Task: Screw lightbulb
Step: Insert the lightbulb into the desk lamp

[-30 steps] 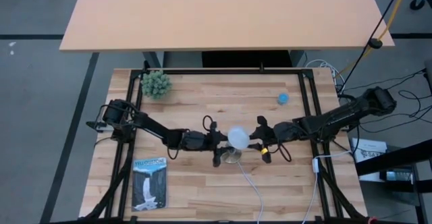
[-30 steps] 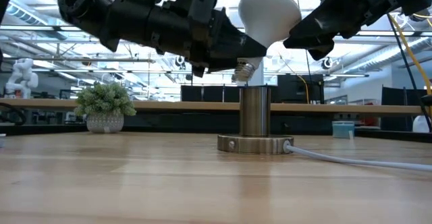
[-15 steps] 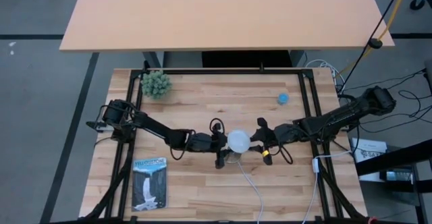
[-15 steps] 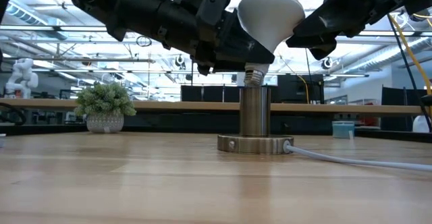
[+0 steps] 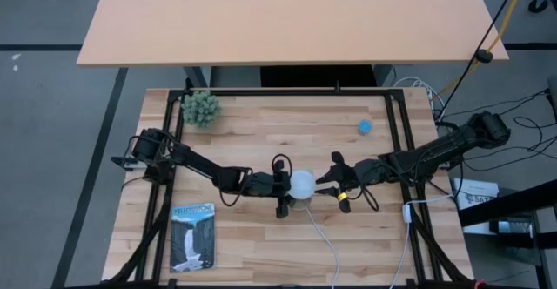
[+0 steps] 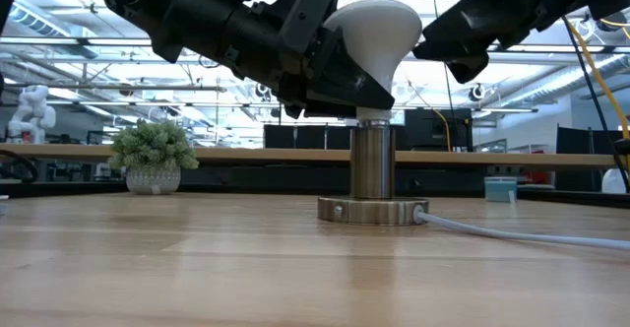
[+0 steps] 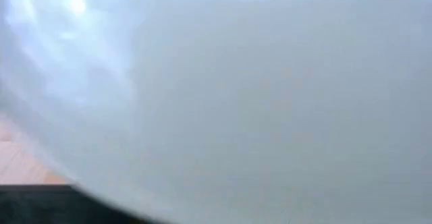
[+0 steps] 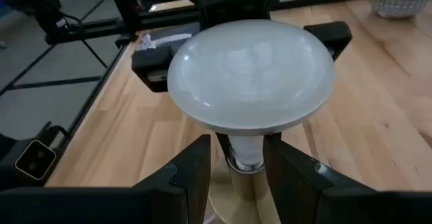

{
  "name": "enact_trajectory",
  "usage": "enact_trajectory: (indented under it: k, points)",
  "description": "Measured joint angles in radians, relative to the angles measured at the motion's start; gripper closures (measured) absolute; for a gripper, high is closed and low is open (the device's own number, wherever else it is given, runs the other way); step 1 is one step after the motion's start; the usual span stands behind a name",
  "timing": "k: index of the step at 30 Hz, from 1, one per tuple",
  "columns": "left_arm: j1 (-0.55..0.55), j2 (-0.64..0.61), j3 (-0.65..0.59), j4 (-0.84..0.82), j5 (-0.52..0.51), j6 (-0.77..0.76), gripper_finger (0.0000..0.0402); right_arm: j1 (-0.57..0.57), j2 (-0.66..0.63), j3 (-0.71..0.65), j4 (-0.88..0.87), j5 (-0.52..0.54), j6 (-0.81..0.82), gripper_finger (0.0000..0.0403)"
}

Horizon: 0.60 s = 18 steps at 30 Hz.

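White lightbulb [image 6: 369,33] in socket, left tool [image 5: 283,187] open around its neck; right tool [image 8: 236,173] open, beside its head.

lightbulb [image 6: 366,24]: white
socket [image 6: 372,174]: silvery metal
cord [image 6: 512,232]: white
grippers: black
table [image 5: 261,245]: pale wood grain
plant [image 5: 201,108]: green

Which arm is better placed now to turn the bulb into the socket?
Probably the left: the left hand is loosely around the lightbulb, upright on the socket. The right hand is open beside the bulb's head.
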Motion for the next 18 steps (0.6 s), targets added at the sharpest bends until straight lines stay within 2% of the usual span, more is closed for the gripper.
enact_trajectory:
  k: [18]
  points:
    - [0.0,0.0,0.0,-0.011,0.0,0.001,0.0202,0.019,0.0,0.0,-0.048,0.0,0.005,0.0273]
